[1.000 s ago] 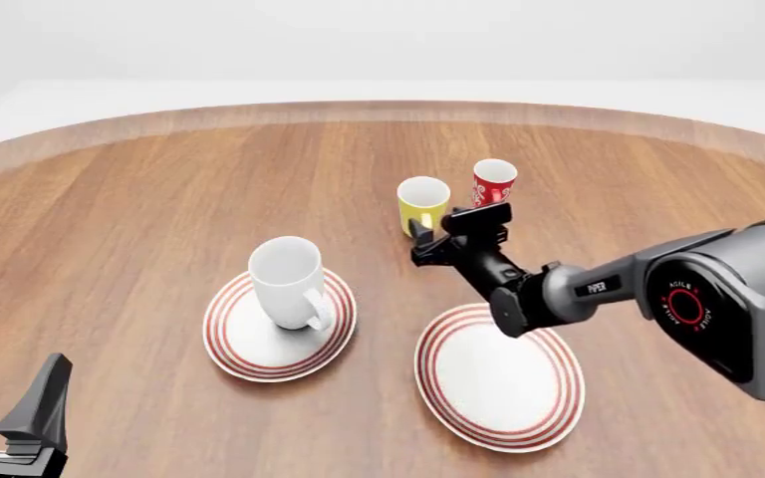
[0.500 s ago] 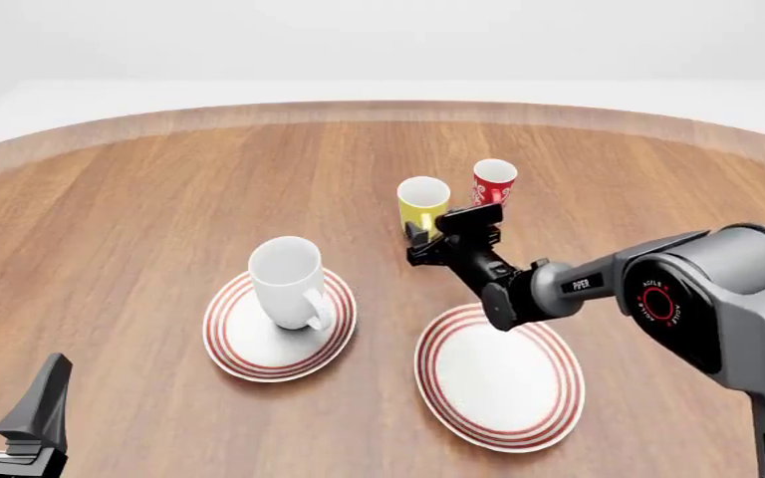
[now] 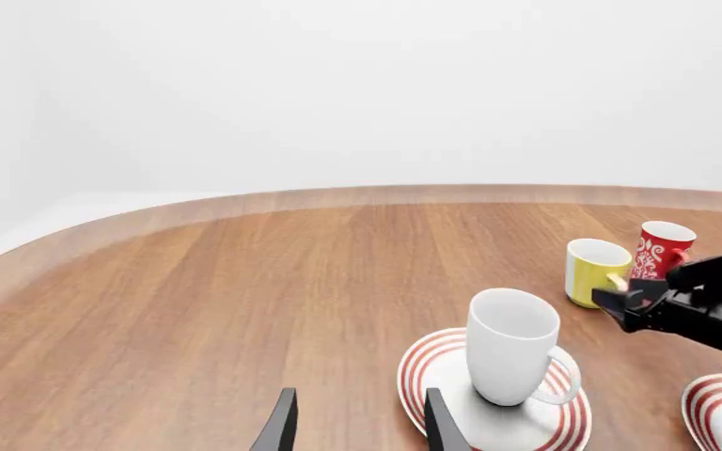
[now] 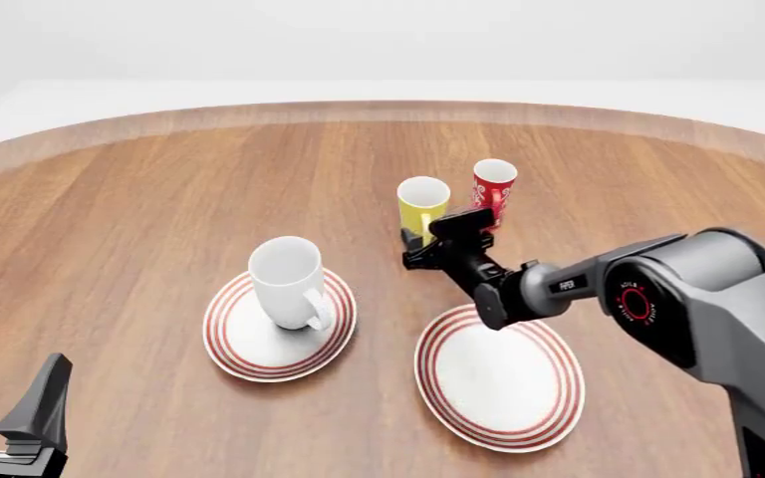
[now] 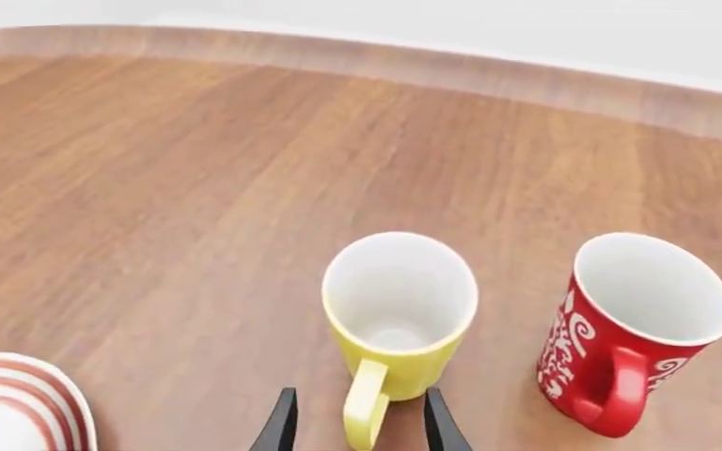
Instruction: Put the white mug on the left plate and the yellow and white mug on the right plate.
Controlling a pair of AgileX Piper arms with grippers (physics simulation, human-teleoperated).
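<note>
Your right jaws (image 5: 353, 423) stand apart, straddling the handle of the yellow and white mug (image 5: 398, 315), which sits upright on the worktop (image 4: 156, 199). Your left jaws (image 3: 353, 427) are apart too; the white mug (image 4: 287, 281) stands on the left plate (image 4: 243, 344).

A large rectangular wooden table (image 4: 156, 199) with warm reddish-brown plank grain and a paler raised rim fills the scene. Behind it, a plain white floor (image 4: 37, 100) and featureless white walls (image 4: 382, 40) sit under soft, even light.
</note>
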